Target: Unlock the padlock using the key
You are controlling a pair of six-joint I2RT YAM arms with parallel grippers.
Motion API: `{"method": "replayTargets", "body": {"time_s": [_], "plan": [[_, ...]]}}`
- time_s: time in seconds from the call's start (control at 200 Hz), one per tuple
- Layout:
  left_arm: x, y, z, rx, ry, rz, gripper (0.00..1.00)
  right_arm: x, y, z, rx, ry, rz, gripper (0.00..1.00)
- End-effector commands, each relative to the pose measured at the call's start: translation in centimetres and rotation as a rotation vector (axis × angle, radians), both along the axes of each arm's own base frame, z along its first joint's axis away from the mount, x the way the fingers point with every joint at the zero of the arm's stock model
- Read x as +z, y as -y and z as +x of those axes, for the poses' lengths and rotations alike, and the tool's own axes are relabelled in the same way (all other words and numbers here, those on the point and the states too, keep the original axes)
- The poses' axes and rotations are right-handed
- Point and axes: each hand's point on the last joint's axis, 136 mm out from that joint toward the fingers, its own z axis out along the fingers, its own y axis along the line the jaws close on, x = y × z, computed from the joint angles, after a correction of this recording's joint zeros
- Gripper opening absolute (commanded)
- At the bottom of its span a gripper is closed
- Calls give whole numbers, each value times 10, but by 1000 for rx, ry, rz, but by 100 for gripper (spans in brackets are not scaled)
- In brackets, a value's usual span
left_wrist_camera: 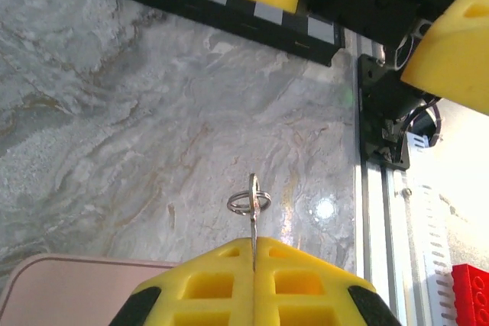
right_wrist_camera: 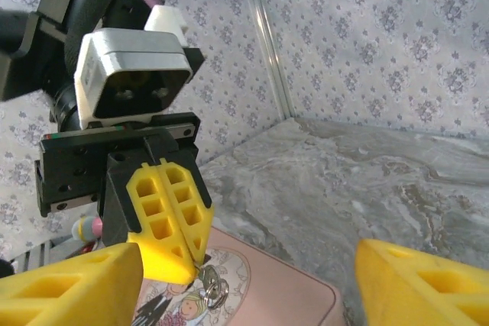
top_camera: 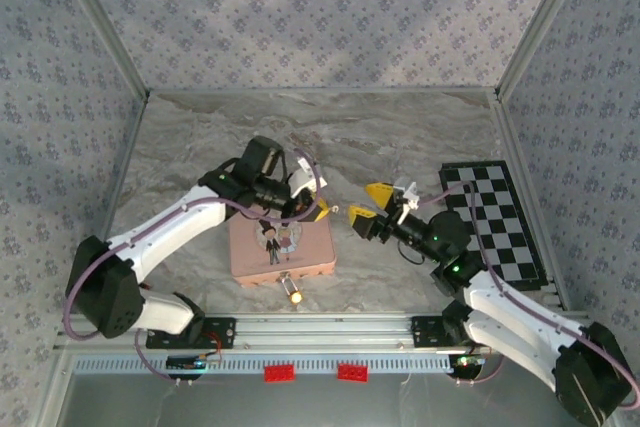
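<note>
Padlock (top_camera: 293, 294), brass and tiny, sits at the near edge of the box (top_camera: 250, 247); left gripper (left_wrist_camera: 254, 253) pinches the ringed key (left_wrist_camera: 253, 228); right gripper (top_camera: 366, 203) gapes beside it.

The right end effector (right_wrist_camera: 246, 286) frames the bottom edge. Its two yellow foam fingers (right_wrist_camera: 69, 288) stand wide apart, and nothing is gripped between them. Facing it, the left end effector (right_wrist_camera: 186, 256) points tips-down, its yellow pads pressed together on the key (right_wrist_camera: 206, 275), whose small ring (right_wrist_camera: 217, 292) dangles just below. A white camera housing (right_wrist_camera: 134, 74) sits above those pads. Under the ring lies a pink box (right_wrist_camera: 290, 295) with a cartoon figure on its lid. Behind are the grey marbled surface (right_wrist_camera: 367, 188) and floral-patterned walls (right_wrist_camera: 382, 28).
</note>
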Motion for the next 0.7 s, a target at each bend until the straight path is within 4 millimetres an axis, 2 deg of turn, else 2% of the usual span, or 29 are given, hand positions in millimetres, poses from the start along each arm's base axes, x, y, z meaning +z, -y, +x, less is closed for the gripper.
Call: {"method": "replayTargets", "body": {"time_s": [0.0, 0.06, 0.185, 0.455, 0.6, 0.7], "plan": [[-10, -5, -13, -32, -20, 159, 0, -17, -6, -16, 132, -42, -87, 73], [-15, -6, -17, -42, -35, 205, 0, -19, -5, -17, 142, -51, -79, 77], [-13, -4, -19, -56, -22, 213, 0, -15, -7, -22, 181, -44, -41, 78], [-1, 0, -28, -102, 7, 207, 0, -27, -21, -31, 278, -102, -35, 74], [-1, 0, -33, -122, 10, 213, 0, -26, -29, -36, 314, -105, -37, 72], [0, 2, -36, -135, 11, 211, 0, -24, -36, -40, 350, -99, -41, 67]]}}
